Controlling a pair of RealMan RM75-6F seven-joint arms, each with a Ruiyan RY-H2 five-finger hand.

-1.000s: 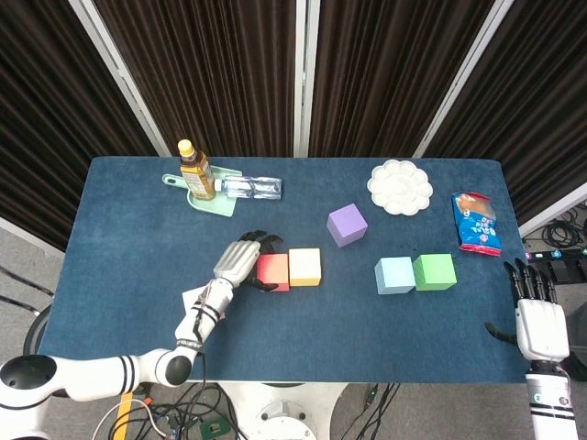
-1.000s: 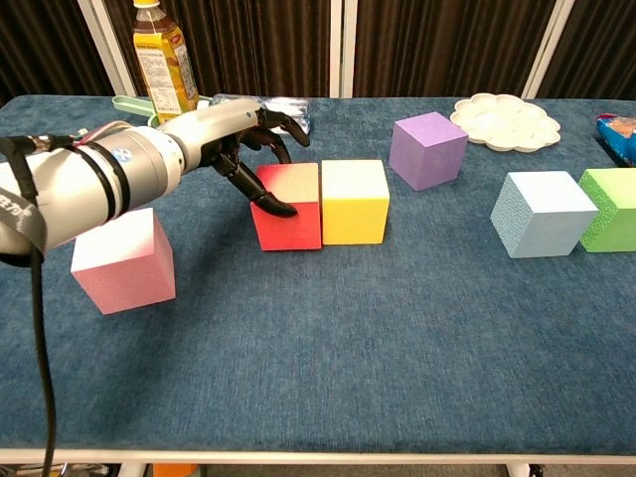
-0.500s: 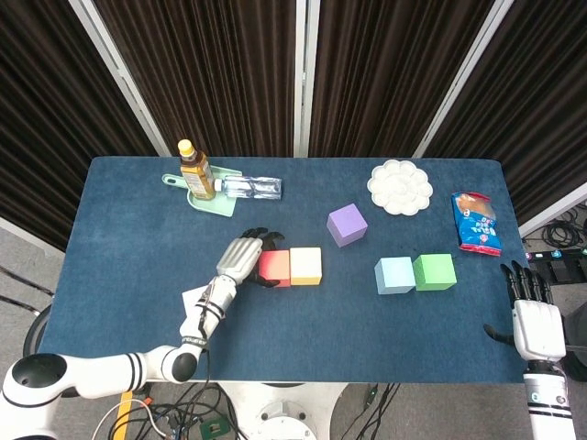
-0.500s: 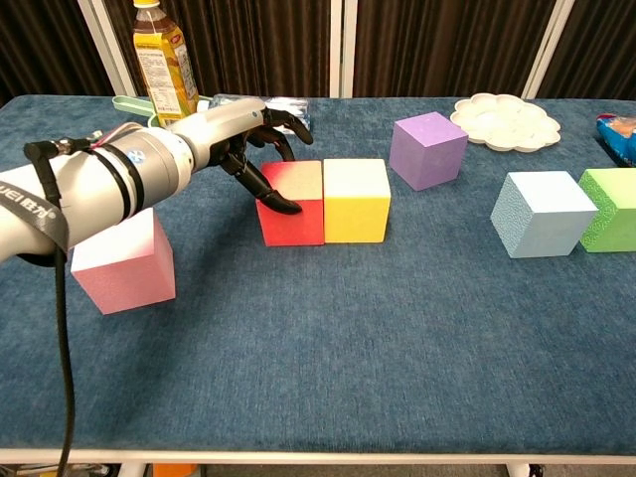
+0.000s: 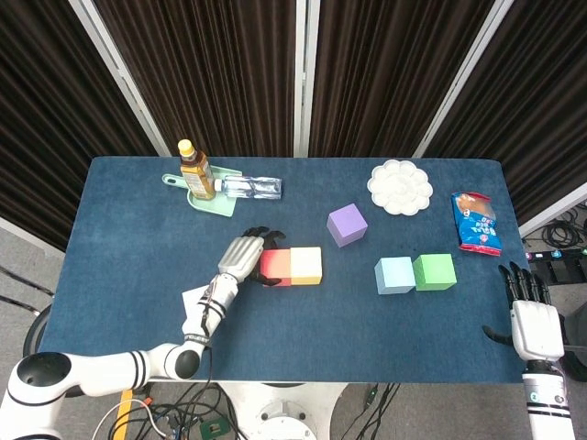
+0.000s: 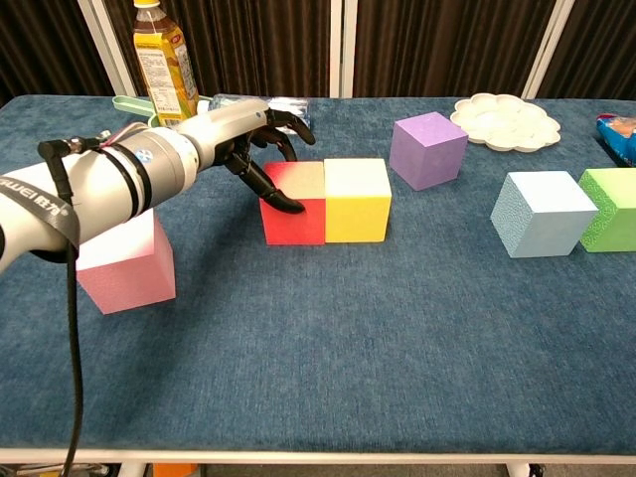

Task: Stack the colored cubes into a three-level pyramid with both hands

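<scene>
The left hand (image 6: 253,139) is resting against the left side of the red cube (image 6: 294,204), its dark fingers (image 6: 270,189) curling over the cube's near left face; it is touching the cube rather than clearly gripping it, and nothing is being held in it. The red cube is sitting flush against the yellow cube (image 6: 356,200). The left forearm is covering part of the pink cube (image 6: 124,263), and in the head view that cube (image 5: 193,299) is showing only as a pale corner beside the arm. White lettering is running along the forearm's dark band, too cut off to read.

The purple cube (image 6: 427,149) is standing apart behind the yellow one. The light blue cube (image 6: 542,213) and the green cube (image 6: 609,209) are sitting side by side, the green one being cut by the chest view's right edge.

The right hand (image 5: 535,318) is hanging off the table's (image 5: 138,238) right edge with fingers spread, holding nothing.

The tea bottle's (image 6: 159,60) label is carrying print too small to read. The clear plastic bottle (image 5: 249,188) is lying beside it on a green tray (image 5: 213,207). The blue snack packet's (image 5: 475,223) printing is also illegible. A white paint palette (image 5: 400,186) is sitting nearby.
</scene>
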